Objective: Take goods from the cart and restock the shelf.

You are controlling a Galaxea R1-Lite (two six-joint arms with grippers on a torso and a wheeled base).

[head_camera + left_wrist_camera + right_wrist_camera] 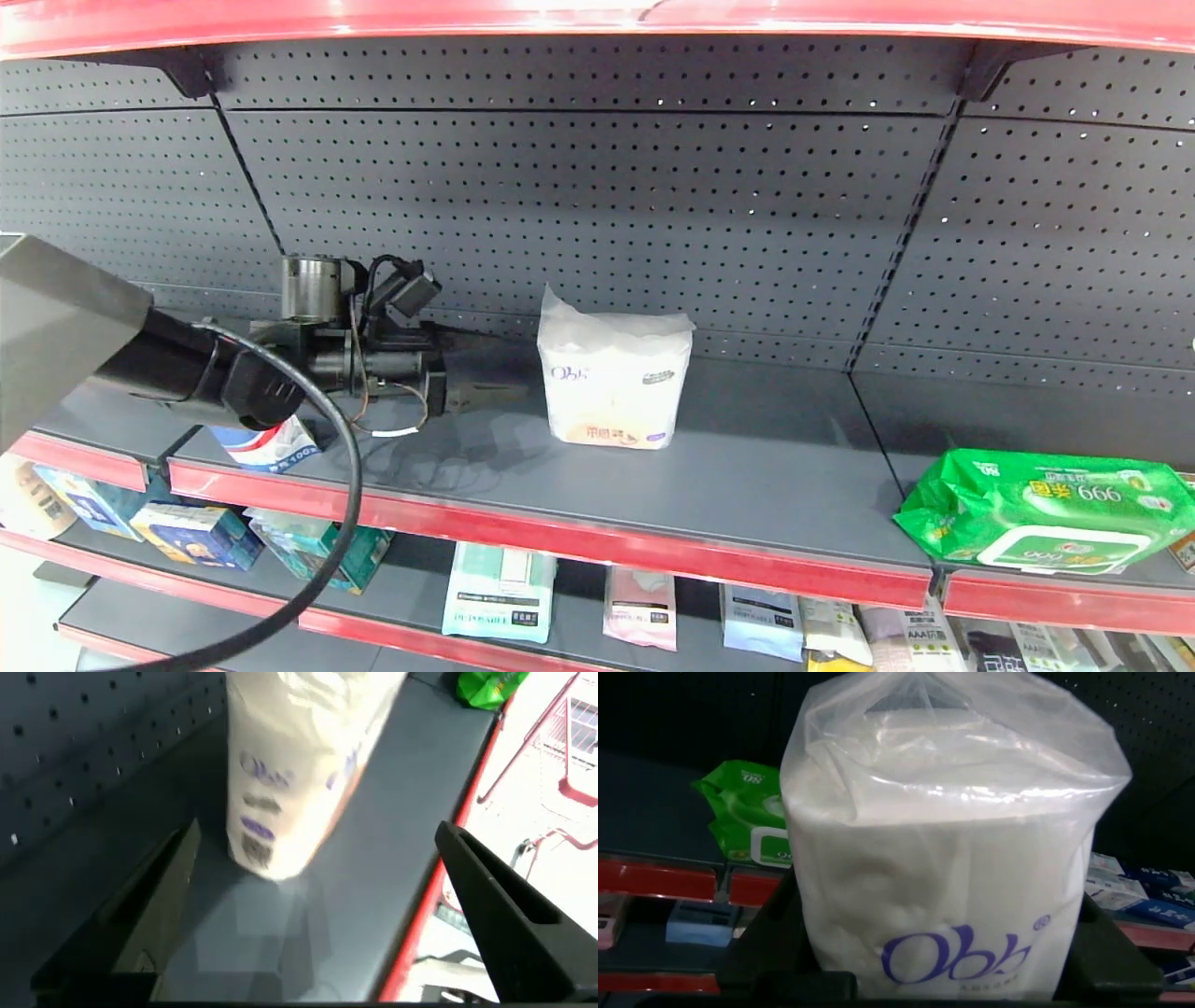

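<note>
A white tissue pack (614, 378) stands upright on the grey shelf board (775, 457), near the middle. My left gripper (495, 371) lies low over the board just left of that pack, open, with nothing between its fingers. In the left wrist view the same pack (299, 775) stands a short way beyond the open left gripper (318, 905). My right gripper (938, 961) is shut on a second white tissue pack (952, 859) in clear plastic, with dark fingers (771, 943) on either side of it.
A green wipes pack (1046, 509) lies at the right end of the shelf board, also seen as a green pack (747, 812) behind the held one. Lower shelves (504, 588) carry several packets. A red cart frame (570, 756) stands off the shelf's front edge.
</note>
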